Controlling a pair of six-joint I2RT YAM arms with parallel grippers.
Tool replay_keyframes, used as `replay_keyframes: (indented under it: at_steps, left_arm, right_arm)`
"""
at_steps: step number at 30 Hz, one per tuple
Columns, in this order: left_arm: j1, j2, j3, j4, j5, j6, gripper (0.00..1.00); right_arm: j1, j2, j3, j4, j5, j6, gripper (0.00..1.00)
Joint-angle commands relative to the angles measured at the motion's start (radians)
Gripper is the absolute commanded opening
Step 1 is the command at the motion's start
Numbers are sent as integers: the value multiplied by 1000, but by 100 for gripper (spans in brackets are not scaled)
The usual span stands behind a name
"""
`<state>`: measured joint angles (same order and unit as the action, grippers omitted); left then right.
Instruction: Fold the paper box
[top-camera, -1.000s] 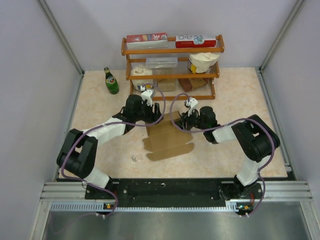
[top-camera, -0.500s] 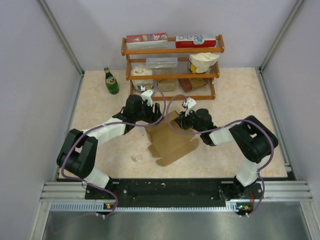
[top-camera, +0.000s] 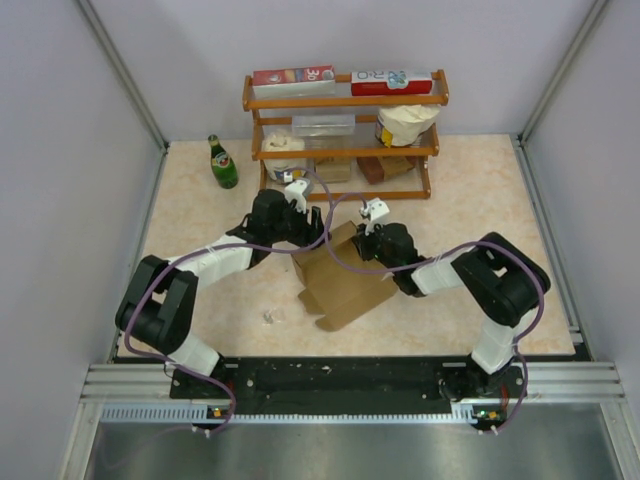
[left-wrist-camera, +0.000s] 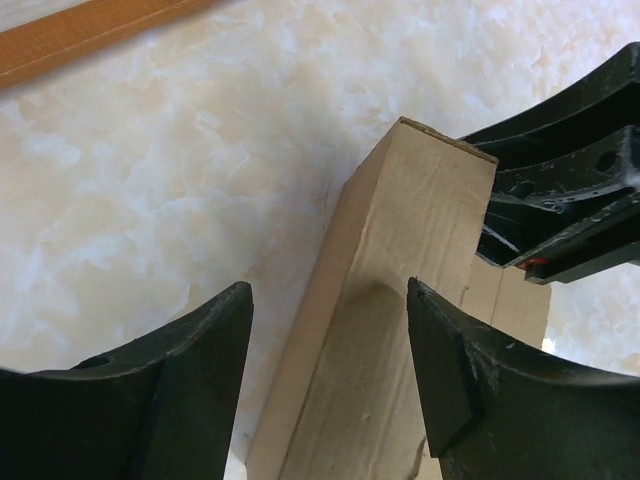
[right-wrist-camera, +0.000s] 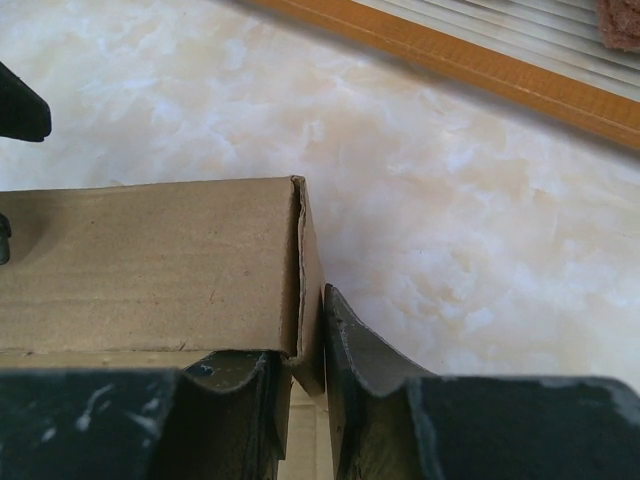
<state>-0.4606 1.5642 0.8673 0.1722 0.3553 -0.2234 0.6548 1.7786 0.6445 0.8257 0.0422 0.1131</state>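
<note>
The paper box (top-camera: 343, 283) is kraft-brown cardboard lying mid-table, its far panels raised and its near flaps flat. My left gripper (top-camera: 312, 224) stands open at its far-left corner. In the left wrist view an upright panel of the paper box (left-wrist-camera: 390, 330) rises between the spread fingers (left-wrist-camera: 195, 375), close against the right one. My right gripper (top-camera: 366, 243) is at the far-right corner, shut on a side wall of the paper box (right-wrist-camera: 150, 265). That thin wall is pinched between its fingers (right-wrist-camera: 365, 375). The right gripper (left-wrist-camera: 560, 205) also shows in the left wrist view, just behind the panel.
A wooden shelf rack (top-camera: 345, 140) stands behind the arms with red-and-white cartons, a bowl and small blocks. A green bottle (top-camera: 222, 163) stands left of it. A small white scrap (top-camera: 270, 316) lies near the box's left. The rack's base rail (right-wrist-camera: 480, 65) runs close behind.
My right gripper has closed on the box's side wall. The flat sheet has turned with its far panels already raised. The left gripper has barely moved.
</note>
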Motion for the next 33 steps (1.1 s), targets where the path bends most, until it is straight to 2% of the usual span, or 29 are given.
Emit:
replay_keyframes:
  at_steps: [1, 14, 26, 28, 33]
  left_arm:
    - [-1, 7, -5, 69, 57, -17, 67]
    - [-3, 20, -11, 105, 140, -39, 66]
    - [-1, 48, -4, 139, 208, -68, 64]
    - [-3, 48, -5, 139, 206, -65, 64]
    - [-3, 46, -5, 135, 203, -60, 64]
  right_arm:
    - [28, 24, 40, 4, 107, -4, 18]
    - [48, 39, 63, -31, 192, 11, 17]
    - [49, 42, 64, -31, 217, 22, 6]
    - [49, 42, 69, -39, 220, 23, 10]
    - [49, 33, 63, -36, 219, 19, 35]
